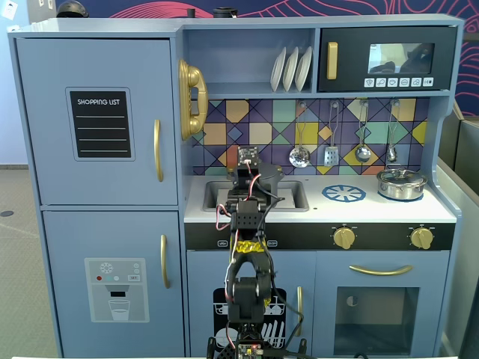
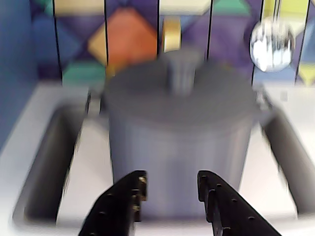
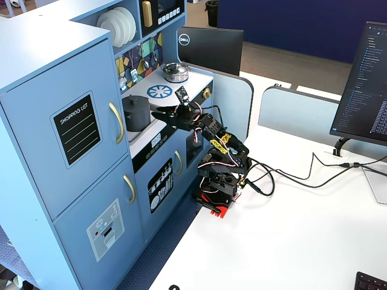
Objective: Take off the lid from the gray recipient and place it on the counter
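The matte dark gray pot [image 2: 177, 152] stands in the sink [image 2: 34, 162] of the toy kitchen. Its gray lid [image 2: 142, 96] sits flat on top, with the small knob [image 2: 182, 73] upright in the middle. My gripper [image 2: 171, 179] is open and empty. Its two black fingers are low, just in front of the pot's wall, below the lid. In a fixed view the pot [image 3: 136, 115] shows with the lid [image 3: 136, 98] on, and the gripper [image 3: 158, 115] is beside it. In the front fixed view my arm hides the pot. The white counter [image 1: 389, 211] lies to the right of the sink.
The blue-and-white burner mark [image 1: 343, 194] is on the counter, with a shiny silver pot [image 1: 401, 183] to its right. Utensils [image 1: 299, 155] hang on the tiled back wall above. The sink walls stand close on both sides of the pot.
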### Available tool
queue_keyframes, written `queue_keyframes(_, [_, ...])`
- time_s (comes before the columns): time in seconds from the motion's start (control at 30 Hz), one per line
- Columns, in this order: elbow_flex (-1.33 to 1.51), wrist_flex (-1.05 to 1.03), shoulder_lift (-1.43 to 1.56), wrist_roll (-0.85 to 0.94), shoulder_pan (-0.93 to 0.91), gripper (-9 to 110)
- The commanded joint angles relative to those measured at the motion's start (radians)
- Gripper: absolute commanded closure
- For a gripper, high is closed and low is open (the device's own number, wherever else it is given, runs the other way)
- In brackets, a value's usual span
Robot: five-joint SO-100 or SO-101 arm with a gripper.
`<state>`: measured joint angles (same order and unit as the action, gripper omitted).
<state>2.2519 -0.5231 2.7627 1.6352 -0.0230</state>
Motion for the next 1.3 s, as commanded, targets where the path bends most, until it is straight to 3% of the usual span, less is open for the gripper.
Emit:
queue_keyframes(0.0, [-0.089,0.15,-0.092,-0.026,-0.011,93])
queue_keyframes(1.07, [-0.331,0.419,-0.589,-0.058,-0.014,91])
queue_keyframes(1.2, [-0.357,0.433,-0.634,-0.057,-0.011,93])
queue_keyframes(1.27, [-0.36,0.434,-0.643,-0.044,-0.006,101])
